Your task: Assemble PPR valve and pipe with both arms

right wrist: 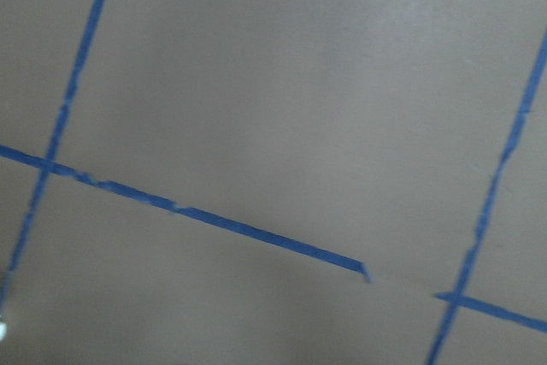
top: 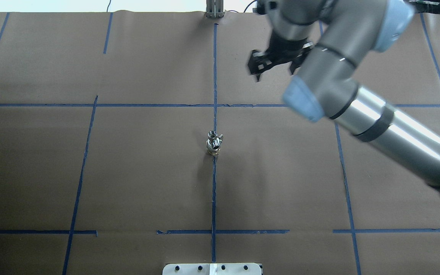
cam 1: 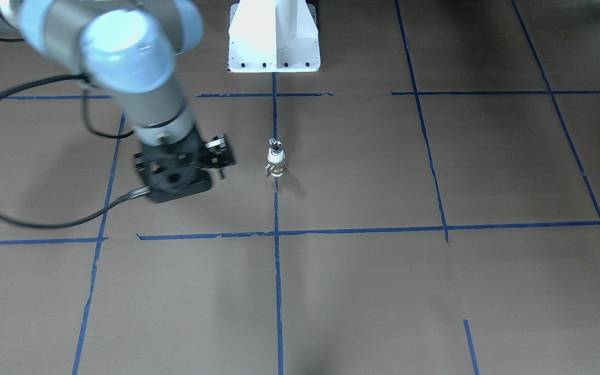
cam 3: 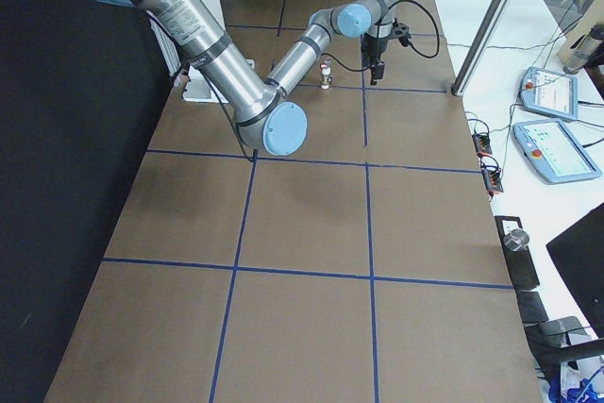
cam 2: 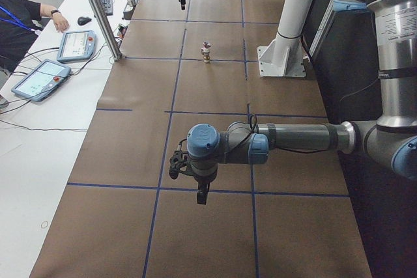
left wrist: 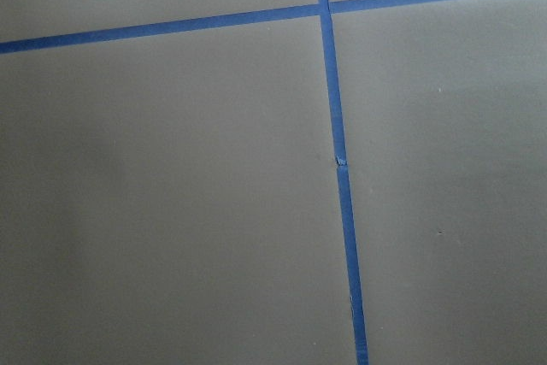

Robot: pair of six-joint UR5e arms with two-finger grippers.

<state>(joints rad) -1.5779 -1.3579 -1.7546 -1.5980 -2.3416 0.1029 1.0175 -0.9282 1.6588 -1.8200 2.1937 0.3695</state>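
Note:
The PPR valve (cam 1: 276, 160) stands upright on the centre tape line, white above, brass below, with a small silver lever at its side. It also shows in the overhead view (top: 213, 144). A small silver piece, the pipe (cam 1: 276, 144), sits on its top end. My right gripper (cam 1: 177, 182) hangs over the table on the far side of the valve, well apart from it, and shows in the overhead view (top: 276, 70) with its fingers spread and empty. My left gripper (cam 2: 202, 194) hovers over bare table far from the valve. I cannot tell whether it is open.
The white pedestal base (cam 1: 274, 36) stands at the robot's edge of the table, behind the valve. A metal post (cam 2: 98, 11) and touch pendants (cam 2: 75, 45) stand on the operators' side, with a person's arm (cam 2: 26, 14) there. Blue tape lines (top: 214, 191) grid the brown table.

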